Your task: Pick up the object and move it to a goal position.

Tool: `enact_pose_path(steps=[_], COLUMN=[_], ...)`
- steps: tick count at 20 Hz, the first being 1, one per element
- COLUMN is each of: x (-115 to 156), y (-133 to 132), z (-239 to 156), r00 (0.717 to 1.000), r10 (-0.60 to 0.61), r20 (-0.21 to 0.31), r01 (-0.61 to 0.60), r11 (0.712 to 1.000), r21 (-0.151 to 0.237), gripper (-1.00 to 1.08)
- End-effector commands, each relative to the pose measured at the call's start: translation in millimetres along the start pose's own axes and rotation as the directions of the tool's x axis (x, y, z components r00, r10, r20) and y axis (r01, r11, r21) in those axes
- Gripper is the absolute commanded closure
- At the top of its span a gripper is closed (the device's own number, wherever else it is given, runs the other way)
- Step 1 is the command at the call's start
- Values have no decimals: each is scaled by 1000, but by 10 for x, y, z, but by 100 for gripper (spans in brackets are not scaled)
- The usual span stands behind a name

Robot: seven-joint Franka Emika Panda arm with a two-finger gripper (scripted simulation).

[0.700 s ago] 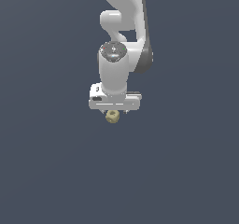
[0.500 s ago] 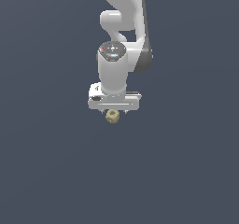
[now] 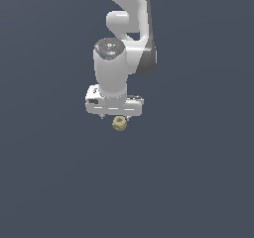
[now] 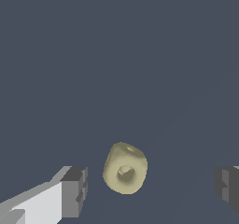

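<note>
**Arm nudged off-centre from the cube, jaws wide open around it**

Compared with the earlier frames not much has changed: the wrist has turned a little and the arm has shifted slightly toward the exterior view's left, while the cube hasn't budged. The gripper (image 4: 151, 185) has its jaws spread wide, one dark fingertip (image 4: 74, 190) on each side of the cube (image 4: 124, 168) with clear gaps both ways, so nothing is touching it or gripping it. In the wrist view the cube sits between the pads, a bit nearer one of them, tilted, with a dark dimple facing the camera. In the exterior view the cube (image 3: 119, 123) peeks out just below the white hand (image 3: 114, 106), slightly toward that view's right of its middle. It's pale yellow-beige and way smaller than the hand. Above that is the chunky white arm (image 3: 115, 66). All around is plain dark blue-grey counter (image 3: 198, 182).
</note>
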State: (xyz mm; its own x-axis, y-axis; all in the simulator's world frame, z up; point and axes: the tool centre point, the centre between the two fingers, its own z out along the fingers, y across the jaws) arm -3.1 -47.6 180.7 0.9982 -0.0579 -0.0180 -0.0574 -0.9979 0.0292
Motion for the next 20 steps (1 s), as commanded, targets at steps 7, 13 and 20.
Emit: enact_pose_path(steps=[7, 13, 20], x=[-82, -243, -492], y=[-30, -65, -90], z=[159, 424, 756], r00=[998, 987, 952], r10=[57, 163, 306], r20=[-1, -4, -5], r01=[-57, -163, -306], r11=[998, 986, 952], r21=[7, 19, 30], gripper=[-92, -92, -92])
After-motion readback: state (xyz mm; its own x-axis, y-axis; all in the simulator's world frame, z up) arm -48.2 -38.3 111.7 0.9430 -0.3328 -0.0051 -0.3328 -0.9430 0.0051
